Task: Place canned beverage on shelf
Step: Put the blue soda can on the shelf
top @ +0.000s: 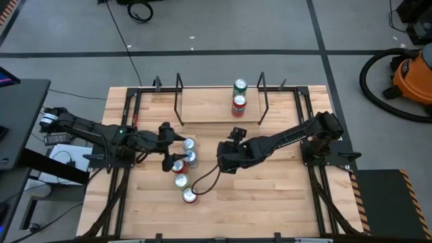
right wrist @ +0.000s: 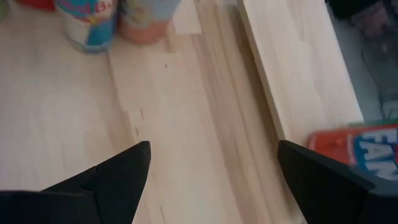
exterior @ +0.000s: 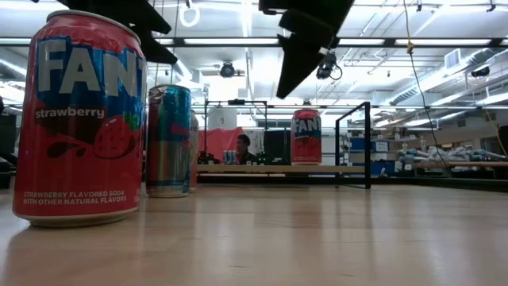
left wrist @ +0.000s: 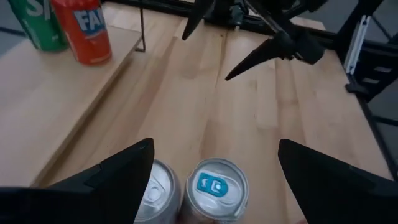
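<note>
The left claw [top: 177, 138] is hovering wide above the can cluster [top: 183, 162], near the shelf [top: 209, 108]; the right claw [top: 235, 133] is waiting wide beside it.

2 cans on shelf [top: 216, 111]: green [top: 240, 86] + red [top: 238, 102], 5 cans on table [top: 270, 196] by left fingers [top: 177, 139], 2 arms

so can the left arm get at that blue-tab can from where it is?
Probably yes. The left gripper hangs open right above the blue-tab can, its fingers wide on both sides. A silver-top can stands close against it and could crowd one finger.
</note>
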